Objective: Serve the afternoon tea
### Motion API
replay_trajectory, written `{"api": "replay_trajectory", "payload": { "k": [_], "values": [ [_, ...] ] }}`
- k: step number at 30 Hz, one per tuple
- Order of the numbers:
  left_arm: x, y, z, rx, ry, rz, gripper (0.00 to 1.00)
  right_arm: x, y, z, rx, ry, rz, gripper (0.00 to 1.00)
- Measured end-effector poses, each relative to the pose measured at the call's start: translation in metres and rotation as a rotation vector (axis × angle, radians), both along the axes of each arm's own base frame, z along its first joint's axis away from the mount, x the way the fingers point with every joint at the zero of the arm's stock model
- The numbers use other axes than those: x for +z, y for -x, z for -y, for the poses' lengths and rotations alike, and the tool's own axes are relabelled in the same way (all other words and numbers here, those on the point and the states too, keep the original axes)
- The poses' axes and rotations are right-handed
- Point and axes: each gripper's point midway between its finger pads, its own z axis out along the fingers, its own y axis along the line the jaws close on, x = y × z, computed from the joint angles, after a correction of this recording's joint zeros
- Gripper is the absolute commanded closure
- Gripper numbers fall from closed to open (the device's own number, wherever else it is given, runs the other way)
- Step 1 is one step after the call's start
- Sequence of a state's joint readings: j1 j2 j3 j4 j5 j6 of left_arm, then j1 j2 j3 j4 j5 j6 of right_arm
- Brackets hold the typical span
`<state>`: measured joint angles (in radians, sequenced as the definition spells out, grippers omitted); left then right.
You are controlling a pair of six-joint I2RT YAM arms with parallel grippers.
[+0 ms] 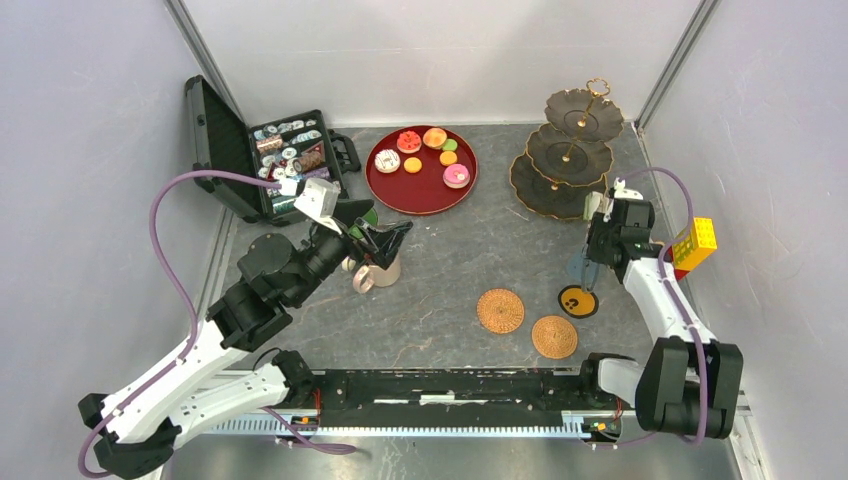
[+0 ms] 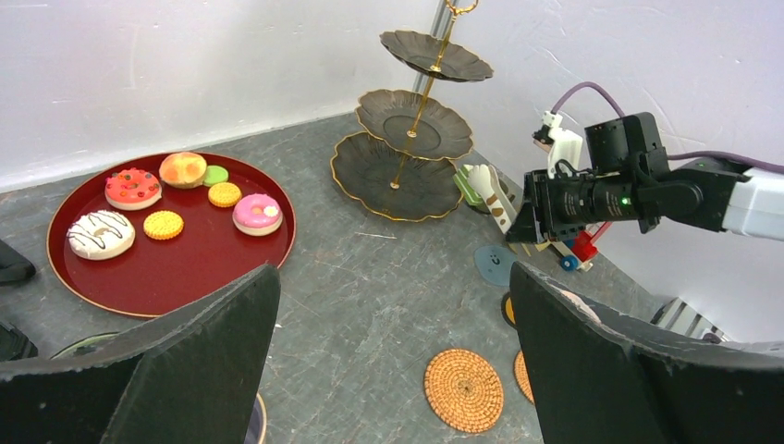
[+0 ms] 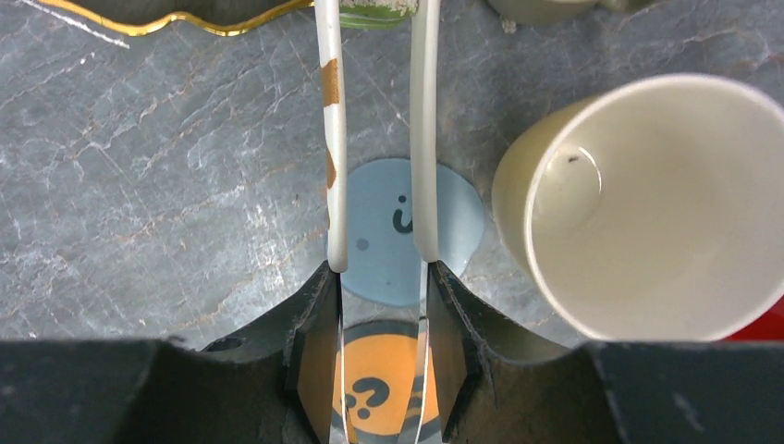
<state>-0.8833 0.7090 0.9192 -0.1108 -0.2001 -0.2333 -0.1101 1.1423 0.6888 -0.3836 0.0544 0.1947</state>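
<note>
My left gripper [image 1: 386,240], jaws spread, hangs well above the beige mug [image 1: 381,273]; right gripper [image 3: 381,276] pinches the spotted tongs [image 2: 487,190]

Dark gold-rimmed stand [image 2: 365,171], red tray [image 2: 185,268], white brown-patched tongs [image 2: 493,192].

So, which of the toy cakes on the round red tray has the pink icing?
The round toy cake with pink icing, at the edge of the round red tray nearest the dark three-tier stand; none of the others is pink.
</note>
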Motion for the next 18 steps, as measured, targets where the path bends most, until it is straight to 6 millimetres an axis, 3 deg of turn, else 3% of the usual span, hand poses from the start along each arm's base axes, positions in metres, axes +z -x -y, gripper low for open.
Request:
{"api": "replay_trajectory", "payload": {
  "k": [8,18],
  "values": [
    [-0.003,-0.002,0.002,0.0,-0.009,-0.007,0.0,0.004,-0.027,0.011,-0.005,0.011,0.034,0.71],
    [-0.007,-0.004,0.005,0.001,-0.02,-0.016,0.0,-0.011,-0.052,0.01,0.013,-0.011,0.027,0.65]
  ]
}}
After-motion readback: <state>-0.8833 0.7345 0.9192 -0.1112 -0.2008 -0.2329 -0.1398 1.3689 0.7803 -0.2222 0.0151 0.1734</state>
